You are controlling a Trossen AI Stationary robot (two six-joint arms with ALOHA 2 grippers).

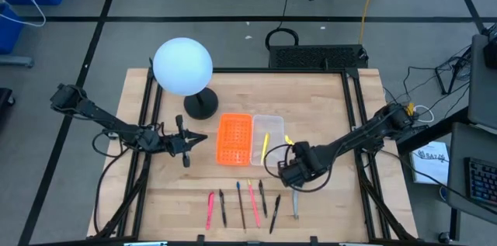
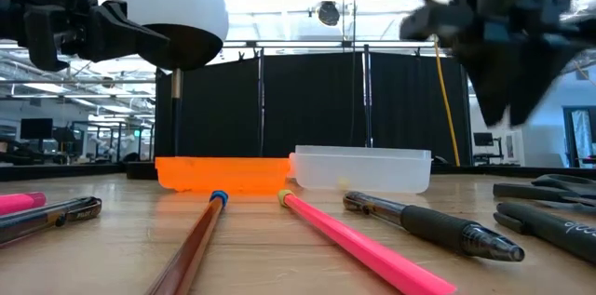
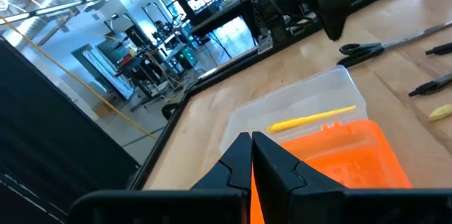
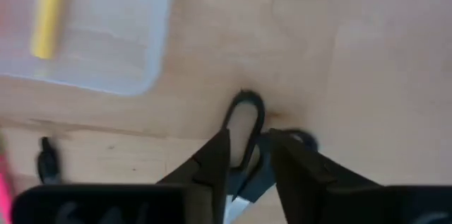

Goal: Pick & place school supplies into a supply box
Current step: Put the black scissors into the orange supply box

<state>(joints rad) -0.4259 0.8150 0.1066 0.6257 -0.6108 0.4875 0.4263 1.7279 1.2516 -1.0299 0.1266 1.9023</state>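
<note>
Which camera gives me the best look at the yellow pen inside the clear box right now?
The left wrist view: the yellow pen shows whole, lying flat in the clear box. The high view shows it as a thin sliver. The right wrist view catches only one end. The low view hides it behind the box wall.

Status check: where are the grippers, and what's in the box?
Right gripper open above the scissors, not gripping. Left gripper shut, waiting beside the orange panel. Supply box holds one yellow pencil; other pens on table. Nothing in the way.
</note>
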